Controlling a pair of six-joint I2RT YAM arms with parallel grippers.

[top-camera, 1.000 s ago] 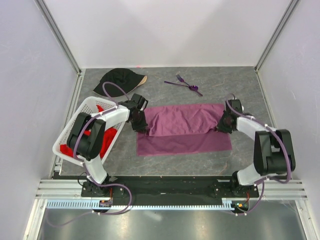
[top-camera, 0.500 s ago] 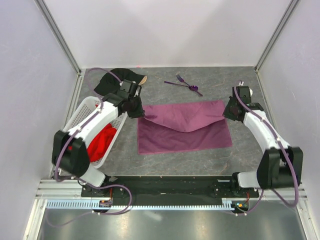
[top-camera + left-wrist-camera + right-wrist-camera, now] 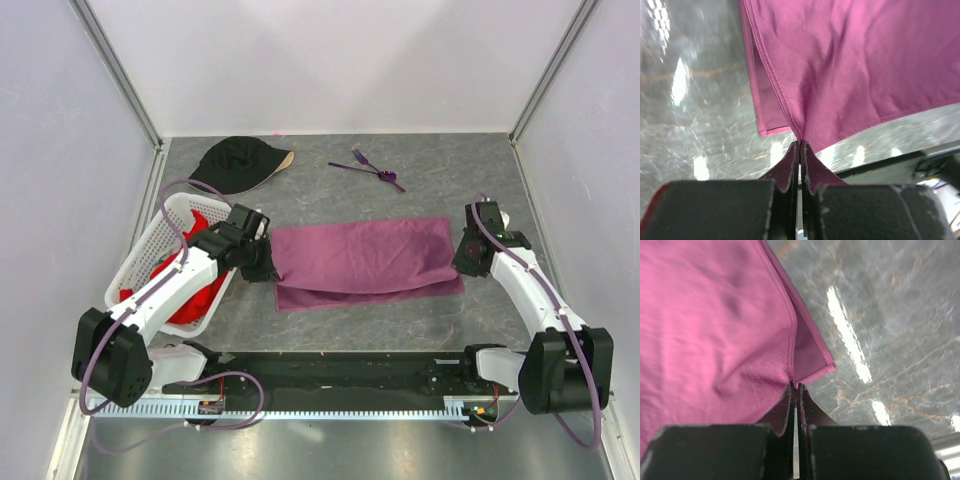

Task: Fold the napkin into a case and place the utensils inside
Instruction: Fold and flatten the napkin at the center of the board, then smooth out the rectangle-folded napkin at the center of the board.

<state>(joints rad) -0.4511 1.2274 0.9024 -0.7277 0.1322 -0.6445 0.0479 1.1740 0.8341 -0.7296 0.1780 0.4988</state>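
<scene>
**A:** Surface and enclosure first. We note a grey table top [image 3: 450,165], marbled with pale veins and glossy enough to throw back streaks of lamp light in both wrist views. Plain white walls [image 3: 330,60] close three sides. An aluminium frame post [image 3: 118,72] rises at each far corner.

**B:** Agreed. Task item: the napkin [image 3: 360,255] lies stretched between the two sets of jaws, folded over on itself into a long band. It is plum-purple and thin, with a fine weave, a slight sheen and a stitched hem. The upper layer stops short of the lower one, so a strip of the lower layer shows along the near edge.

**A:** Jaws next. We see the left gripper [image 3: 262,262] clenched on the napkin's left end, with the cloth puckering into radiating creases at the pinch. The right gripper [image 3: 466,258] is likewise pinched tight on the right end, at the hemmed corner of the top layer.

**B:** The utensils [image 3: 368,167] are slender purple plastic, one a fork with tines. They lie crossed on the table beyond both jaws, well apart from the cloth.

**A:** Other items: a soft black cap [image 3: 235,162] with a tan underbrim lies beyond the left jaws. A white plastic lattice basket [image 3: 138,255] sits outboard of the left jaws and holds a crumpled red cloth [image 3: 208,292].
</scene>
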